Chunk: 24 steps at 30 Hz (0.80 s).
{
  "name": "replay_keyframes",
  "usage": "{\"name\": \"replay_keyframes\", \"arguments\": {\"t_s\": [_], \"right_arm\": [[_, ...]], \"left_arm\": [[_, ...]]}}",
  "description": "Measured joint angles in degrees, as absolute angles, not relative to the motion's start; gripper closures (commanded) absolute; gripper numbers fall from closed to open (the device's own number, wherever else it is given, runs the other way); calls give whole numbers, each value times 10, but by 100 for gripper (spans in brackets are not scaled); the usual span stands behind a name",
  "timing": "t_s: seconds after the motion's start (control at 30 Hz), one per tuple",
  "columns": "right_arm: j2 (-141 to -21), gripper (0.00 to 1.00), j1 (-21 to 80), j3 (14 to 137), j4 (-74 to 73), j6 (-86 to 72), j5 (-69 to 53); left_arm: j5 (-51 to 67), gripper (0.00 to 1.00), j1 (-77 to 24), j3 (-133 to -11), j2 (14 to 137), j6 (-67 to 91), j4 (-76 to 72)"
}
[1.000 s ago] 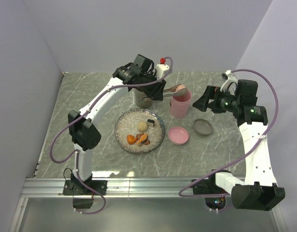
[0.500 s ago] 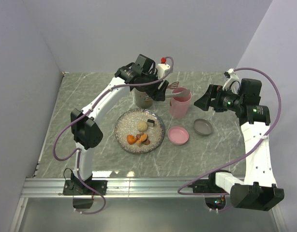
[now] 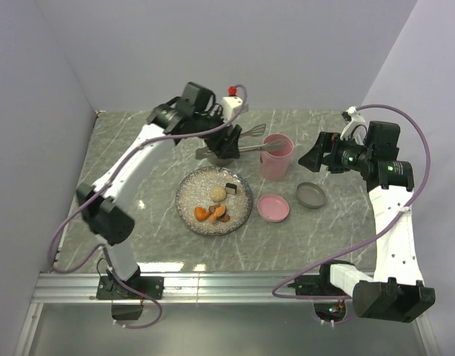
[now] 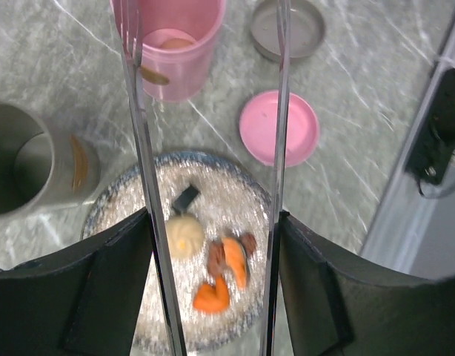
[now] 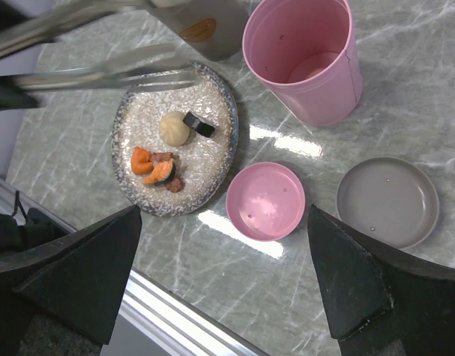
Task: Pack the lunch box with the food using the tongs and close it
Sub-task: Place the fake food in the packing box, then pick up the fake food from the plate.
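Observation:
My left gripper (image 4: 213,289) is opening with the tongs (image 4: 142,148), whose two slim arms lie against its fingers and stand spread with nothing between them. In the top view the tongs (image 3: 238,148) reach right to the rim of the tall pink lunch box (image 3: 276,157). A pale pink piece (image 5: 316,65) lies inside the lunch box (image 5: 301,59). On the speckled plate (image 4: 213,185) lie a beige ball (image 4: 183,233), a dark cube (image 4: 185,199) and orange chunks (image 4: 235,259). My right gripper (image 3: 310,157) hangs open, right of the lunch box, holding nothing.
A grey cup (image 4: 35,163) stands behind the plate, left of the pink container. A pink lid (image 3: 273,208) and a grey lid (image 3: 310,195) lie right of the plate. Walls close in the table at the back and on both sides.
The tongs held a pink piece over the pink lunch box; they have spread and it now lies inside. My left arm has drawn back to the left. The right arm barely moved.

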<state>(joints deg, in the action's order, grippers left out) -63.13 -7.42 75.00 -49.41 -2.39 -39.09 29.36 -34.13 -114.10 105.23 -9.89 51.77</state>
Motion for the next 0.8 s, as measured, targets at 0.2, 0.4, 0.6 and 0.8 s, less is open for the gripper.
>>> {"name": "replay_keyframes", "arguments": {"t_s": [0.2, 0.4, 0.6, 0.8], "right_arm": [[-631, 0, -74, 750, -495, -15, -386], [-631, 0, -75, 750, -494, -14, -386], [-631, 0, -76, 748, -494, -14, -392], [-631, 0, -76, 747, -494, -8, -394]], "left_arm": [[346, 30, -279, -1027, 893, -159, 553], [348, 31, -206, -867, 789, -226, 593], [324, 28, -193, -740, 761, -266, 611], [299, 29, -192, -693, 759, -273, 593]]}}
